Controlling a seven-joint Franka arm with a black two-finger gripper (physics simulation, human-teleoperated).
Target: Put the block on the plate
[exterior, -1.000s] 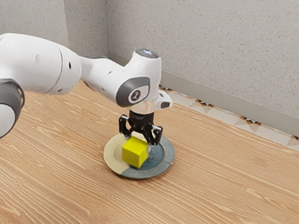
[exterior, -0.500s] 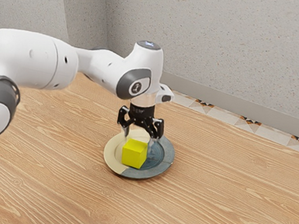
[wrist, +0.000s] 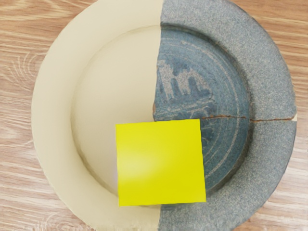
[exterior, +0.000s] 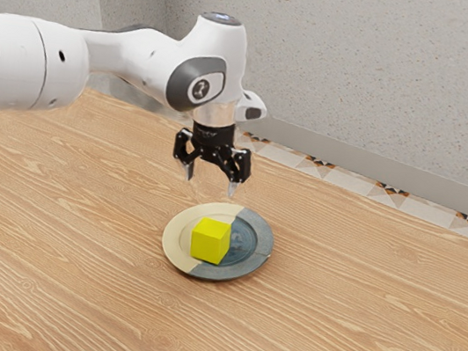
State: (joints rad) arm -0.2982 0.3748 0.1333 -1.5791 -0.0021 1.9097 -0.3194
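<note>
The gripper (exterior: 210, 182) has risen toward the exterior view's left, fingers spread, the block (exterior: 210, 240) resting on the plate (exterior: 264, 241), task seemingly done.

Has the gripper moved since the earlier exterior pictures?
Yes. Against the plate, which sits where it did, the gripper has risen, with a slight shift toward the exterior view's left.
</note>
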